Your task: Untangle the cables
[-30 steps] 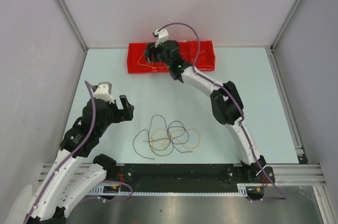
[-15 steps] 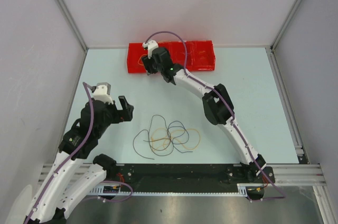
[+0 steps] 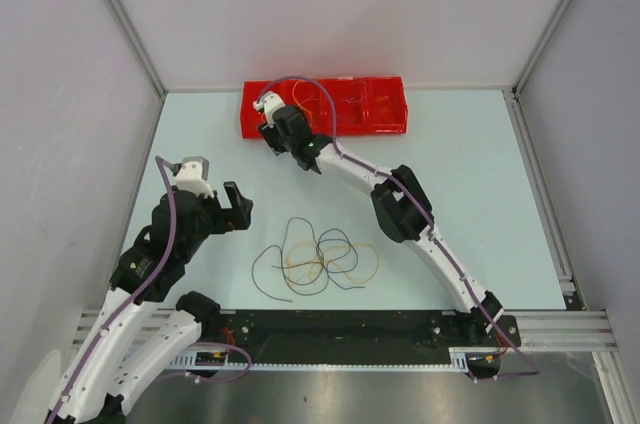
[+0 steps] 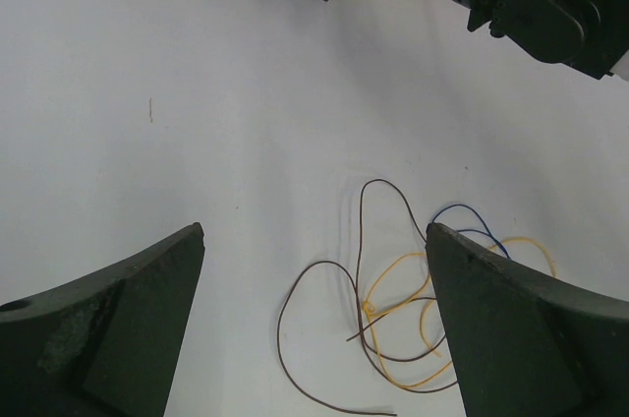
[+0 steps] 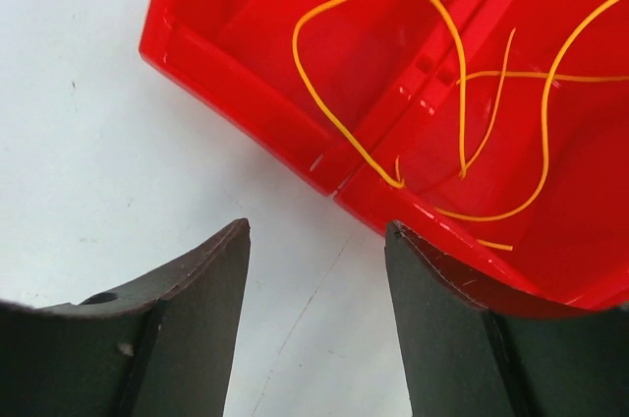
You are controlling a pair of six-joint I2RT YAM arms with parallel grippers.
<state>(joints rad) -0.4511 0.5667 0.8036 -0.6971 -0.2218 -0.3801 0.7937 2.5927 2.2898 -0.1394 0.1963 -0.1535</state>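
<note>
several cables (image 3: pixel 320 256) tangled, left pincer (image 4: pixel 314 235) released, right pincer (image 5: pixel 316 230) released, red tray (image 5: pixel 236 92) cut off

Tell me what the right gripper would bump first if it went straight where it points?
Probably the near wall of the red tray, though depth is unclear: the right gripper might touch the table first.

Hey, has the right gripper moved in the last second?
Yes. The right gripper has slid left and nearer, from over the red tray to its near left edge.
</note>
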